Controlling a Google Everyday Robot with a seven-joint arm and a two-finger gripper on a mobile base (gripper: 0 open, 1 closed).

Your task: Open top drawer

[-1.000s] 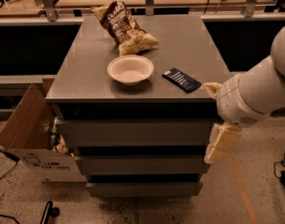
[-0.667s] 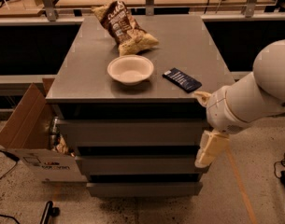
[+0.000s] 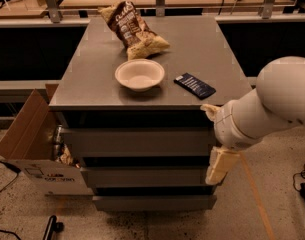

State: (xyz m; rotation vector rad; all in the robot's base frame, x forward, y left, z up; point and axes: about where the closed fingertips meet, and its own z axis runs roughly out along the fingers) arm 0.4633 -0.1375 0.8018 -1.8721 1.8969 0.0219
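Grey top drawer [image 3: 139, 142] closed, hand [image 3: 217, 169] at right

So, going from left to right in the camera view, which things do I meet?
Cardboard box → white bowl → dark blue packet → gripper, low at the right front corner of the cabinet.

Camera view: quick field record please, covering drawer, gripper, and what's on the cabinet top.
drawer: wide matte-grey handleless top drawer, no interior showing, looks shut
gripper: cream two-finger gripper, pointing down beside the middle drawer front's right end; contact unclear
top: grey cabinet top holds white round bowl, brown crumpled snack bag, dark blue flat packet
floor left: open cardboard box
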